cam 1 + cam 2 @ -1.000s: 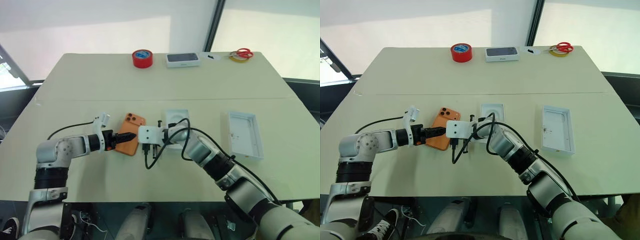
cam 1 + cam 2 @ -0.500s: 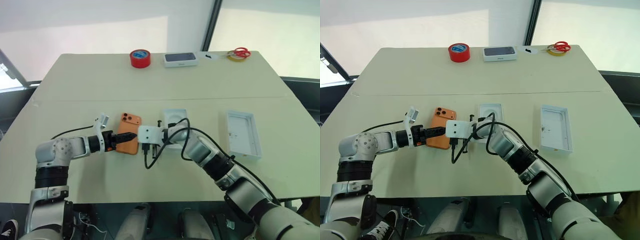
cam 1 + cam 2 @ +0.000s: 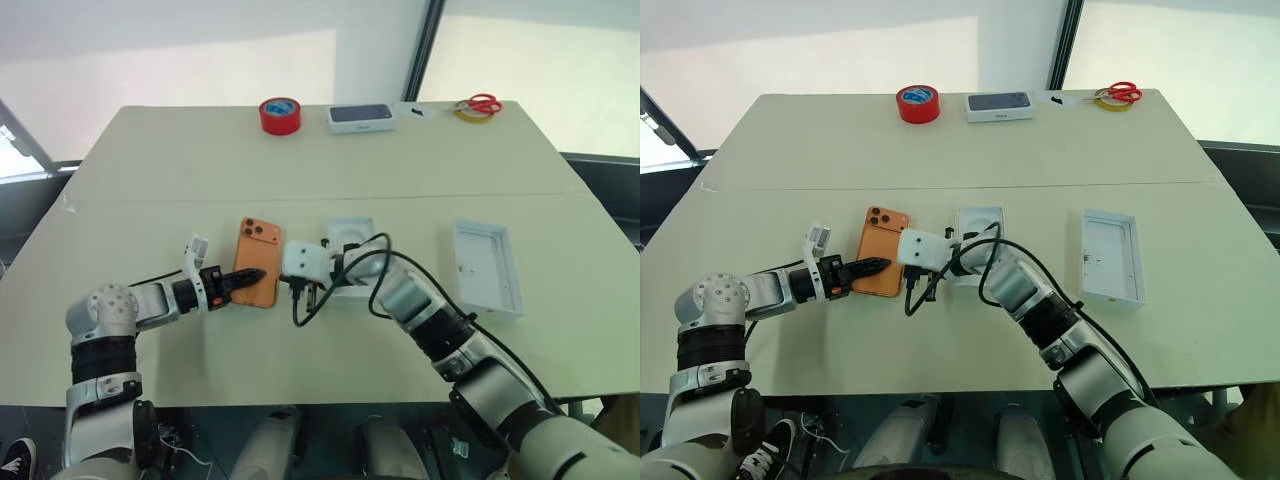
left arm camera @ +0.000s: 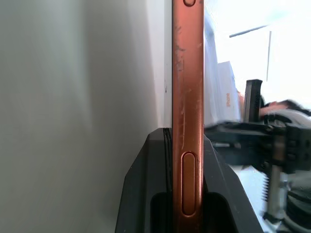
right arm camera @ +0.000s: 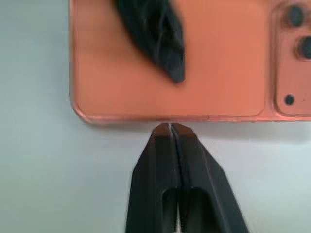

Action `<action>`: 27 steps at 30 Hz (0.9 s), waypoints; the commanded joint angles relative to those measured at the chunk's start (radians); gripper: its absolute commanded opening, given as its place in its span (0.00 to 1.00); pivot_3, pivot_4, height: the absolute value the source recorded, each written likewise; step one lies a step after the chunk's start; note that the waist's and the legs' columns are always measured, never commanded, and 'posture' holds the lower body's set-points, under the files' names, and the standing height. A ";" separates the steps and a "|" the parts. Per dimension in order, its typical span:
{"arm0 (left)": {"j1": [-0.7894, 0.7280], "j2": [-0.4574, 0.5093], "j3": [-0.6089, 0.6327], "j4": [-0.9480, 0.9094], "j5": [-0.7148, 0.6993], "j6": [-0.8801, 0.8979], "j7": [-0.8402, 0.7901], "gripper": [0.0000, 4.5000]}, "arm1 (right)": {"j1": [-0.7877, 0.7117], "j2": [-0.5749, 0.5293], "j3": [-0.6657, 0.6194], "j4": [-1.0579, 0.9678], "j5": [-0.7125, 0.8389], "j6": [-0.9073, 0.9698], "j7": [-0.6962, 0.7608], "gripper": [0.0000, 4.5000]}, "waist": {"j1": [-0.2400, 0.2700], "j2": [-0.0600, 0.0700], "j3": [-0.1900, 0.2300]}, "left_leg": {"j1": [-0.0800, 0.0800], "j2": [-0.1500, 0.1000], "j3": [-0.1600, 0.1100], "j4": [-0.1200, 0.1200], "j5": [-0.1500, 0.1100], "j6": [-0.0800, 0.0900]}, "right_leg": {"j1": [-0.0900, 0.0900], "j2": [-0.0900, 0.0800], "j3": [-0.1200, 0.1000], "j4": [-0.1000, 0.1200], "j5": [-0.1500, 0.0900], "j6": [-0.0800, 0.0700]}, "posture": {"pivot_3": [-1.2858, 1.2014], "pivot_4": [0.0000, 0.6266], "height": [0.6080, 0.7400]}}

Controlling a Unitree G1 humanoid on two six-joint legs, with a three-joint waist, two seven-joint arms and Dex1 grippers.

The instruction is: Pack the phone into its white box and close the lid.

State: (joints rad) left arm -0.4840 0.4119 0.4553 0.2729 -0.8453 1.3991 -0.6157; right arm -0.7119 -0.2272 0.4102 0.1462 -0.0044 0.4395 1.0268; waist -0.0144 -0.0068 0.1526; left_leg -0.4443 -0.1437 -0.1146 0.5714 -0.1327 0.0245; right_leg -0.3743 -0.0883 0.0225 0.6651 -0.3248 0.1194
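You are on the picking-up step. Your left claw (image 4: pixel 187 204) is clamped on the phone (image 3: pixel 257 277), which lies just beside the white box (image 3: pixel 352 233). Your right claw (image 5: pixel 171 130) is pressed together beside the phone. Next, move your right claw over to the box.

We are seeing red tape roll (image 3: pixel 280 115), dark-topped white box (image 3: pixel 361 118), red-handled scissors (image 3: pixel 485 103) lying along the table's (image 3: pixel 180 170) far edge.

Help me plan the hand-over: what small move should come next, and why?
Probably move the right gripper over to the white box, keeping the phone on the table with the left gripper, which is shut on its edge. The right gripper, shut, sits just off the phone's side, holding nothing.
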 commanded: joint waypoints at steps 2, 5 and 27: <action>0.024 -0.048 0.075 -0.117 -0.079 -0.016 0.036 0.00 | 0.053 -0.139 -0.049 -0.136 0.039 -0.108 0.079 0.55 | 0.004 0.000 0.000 | 0.000 0.000 0.000 0.000 0.000 0.000 | 0.000 0.000 0.000 -0.001 0.000 0.000 | 0.52 0.24 0.97; 0.038 -0.085 0.102 -0.158 -0.102 -0.033 0.073 0.00 | 0.105 -0.217 -0.075 -0.203 0.075 -0.158 0.109 0.88 | 0.002 -0.002 0.001 | 0.000 0.000 0.001 0.000 -0.001 0.001 | 0.001 -0.001 0.000 -0.002 0.000 0.000 | 0.52 0.24 0.97; 0.011 -0.099 0.057 -0.163 -0.126 -0.079 0.124 0.00 | 0.226 -0.417 -0.087 -0.095 -0.004 -0.428 0.117 0.37 | 0.004 -0.006 0.005 | -0.003 0.000 0.001 0.002 -0.001 0.001 | 0.000 -0.001 -0.001 -0.003 -0.001 0.000 | 0.52 0.24 0.97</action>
State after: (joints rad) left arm -0.4466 0.3080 0.4986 0.1260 -0.9288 1.3345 -0.4784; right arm -0.4784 -0.6406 0.3333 0.0547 -0.0090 0.0332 1.1451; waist -0.0106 -0.0130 0.1579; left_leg -0.4469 -0.1432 -0.1139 0.5734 -0.1334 0.0256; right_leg -0.3741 -0.0898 0.0217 0.6622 -0.3254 0.1193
